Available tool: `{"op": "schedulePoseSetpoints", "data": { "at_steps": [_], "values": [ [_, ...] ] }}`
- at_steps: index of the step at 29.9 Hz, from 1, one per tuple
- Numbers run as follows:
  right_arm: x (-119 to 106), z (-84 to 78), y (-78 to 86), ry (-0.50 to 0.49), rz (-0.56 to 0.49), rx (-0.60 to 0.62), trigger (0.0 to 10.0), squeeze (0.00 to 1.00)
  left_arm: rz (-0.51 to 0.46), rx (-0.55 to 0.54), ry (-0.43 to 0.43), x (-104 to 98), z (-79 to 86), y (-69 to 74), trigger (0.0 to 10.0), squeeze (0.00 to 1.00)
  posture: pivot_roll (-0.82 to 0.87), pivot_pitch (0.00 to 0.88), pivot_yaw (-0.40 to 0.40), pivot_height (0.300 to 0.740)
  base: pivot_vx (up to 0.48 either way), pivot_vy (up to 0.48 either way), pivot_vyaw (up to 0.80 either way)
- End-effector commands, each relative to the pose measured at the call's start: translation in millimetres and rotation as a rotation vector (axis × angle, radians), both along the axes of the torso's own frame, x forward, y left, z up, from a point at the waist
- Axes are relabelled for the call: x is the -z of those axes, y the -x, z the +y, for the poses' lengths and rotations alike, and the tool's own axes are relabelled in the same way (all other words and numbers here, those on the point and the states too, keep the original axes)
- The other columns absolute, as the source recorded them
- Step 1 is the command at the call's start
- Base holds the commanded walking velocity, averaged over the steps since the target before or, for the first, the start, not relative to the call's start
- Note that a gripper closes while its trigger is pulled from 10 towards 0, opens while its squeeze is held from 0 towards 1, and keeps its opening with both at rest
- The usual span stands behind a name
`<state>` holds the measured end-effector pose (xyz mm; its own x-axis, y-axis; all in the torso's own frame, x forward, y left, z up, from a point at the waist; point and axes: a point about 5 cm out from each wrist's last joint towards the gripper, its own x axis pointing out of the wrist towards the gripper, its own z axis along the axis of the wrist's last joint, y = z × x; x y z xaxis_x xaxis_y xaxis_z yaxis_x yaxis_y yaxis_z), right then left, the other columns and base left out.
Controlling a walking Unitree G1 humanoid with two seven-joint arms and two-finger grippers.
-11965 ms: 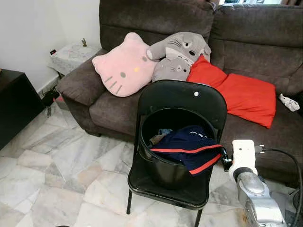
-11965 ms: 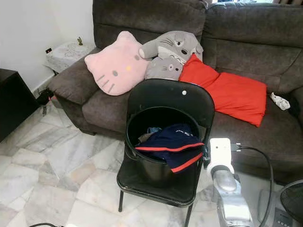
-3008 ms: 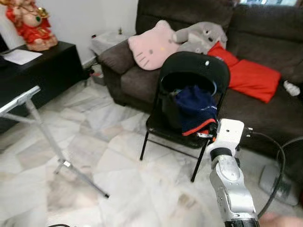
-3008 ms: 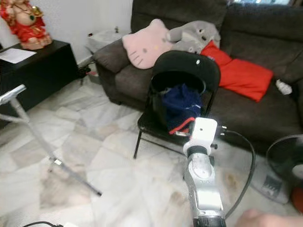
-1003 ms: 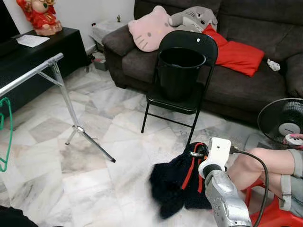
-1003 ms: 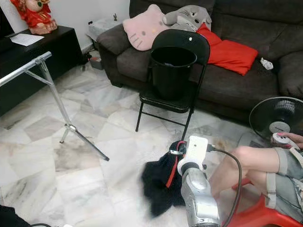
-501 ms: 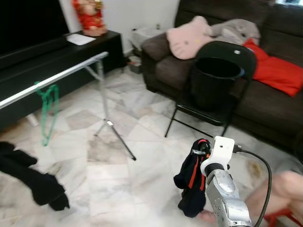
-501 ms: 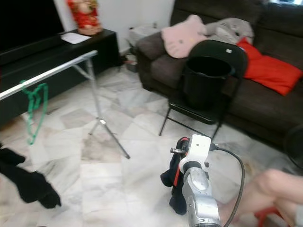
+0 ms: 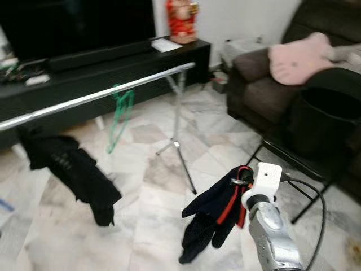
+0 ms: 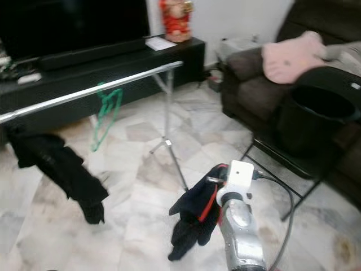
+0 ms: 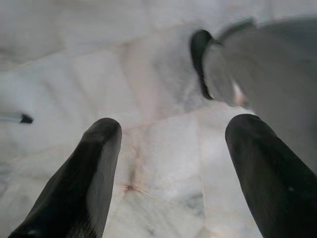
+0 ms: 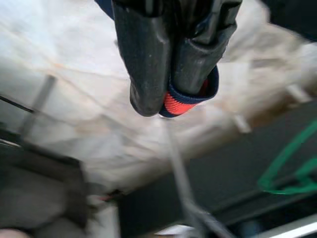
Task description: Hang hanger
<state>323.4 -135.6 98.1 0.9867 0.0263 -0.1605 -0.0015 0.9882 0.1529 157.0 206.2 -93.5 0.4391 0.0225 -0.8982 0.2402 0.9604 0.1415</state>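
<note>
head views: right gripper (image 9: 241,179) low centre-right, on silver arm w/ white wrist block; fingers pinched on navy shirt (image 9: 214,217) w/ red trim, which hangs below it over marble floor (image 9: 152,226). steel rail (image 9: 101,96) runs across upper left on tripod leg (image 9: 179,135). green hanger (image 9: 120,116) hooked on rail, near its mid, hanging free. black garment (image 9: 73,169) draped from rail further left, well apart from hanger. behind rail: black tv unit (image 9: 113,62) w/ red figurine (image 9: 181,20) and paper (image 9: 166,45) on top. right side: black bucket (image 9: 327,121) on black folding chair (image 10: 282,164), dark sofa (image 9: 254,90) w/ pink cat cushion (image 9: 299,56). black cable (image 9: 318,214) loops off right wrist. whole pic blurred.

left wrist view: left gripper (image 11: 173,163) fingers spread wide, nothing betw. them, over pale marble tiles. grey blurred shape (image 11: 257,84) w/ dark edge to one side, can't tell what. small dark tip (image 11: 25,119) at frame edge.

right wrist view: right fingers (image 12: 148,64) pressed together on shirt's navy/red hem (image 12: 190,94). beyond: blurred floor, rail's stand, green hanger (image 12: 292,168) at edge, dark unit behind.
</note>
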Motion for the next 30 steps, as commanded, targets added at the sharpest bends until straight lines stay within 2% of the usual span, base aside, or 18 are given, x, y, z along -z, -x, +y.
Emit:
{"op": "schedulePoseSetpoints", "data": {
  "at_steps": [1,30],
  "values": [
    [-5.0,-7.7,-1.7,0.011,-0.027,0.023,10.0,0.0,0.019,-0.012,0.003,2.8,-0.9,6.4,10.0,0.0,-0.06,0.065,0.018,0.74,0.0,0.0,0.8],
    [-7.9,-9.7,-2.5,0.011,-0.04,0.025,10.0,0.0,0.014,-0.021,0.003,2.3,-1.2,4.9,10.0,0.0,-0.07,0.075,0.017,0.74,0.0,0.0,0.8]
  ]
}}
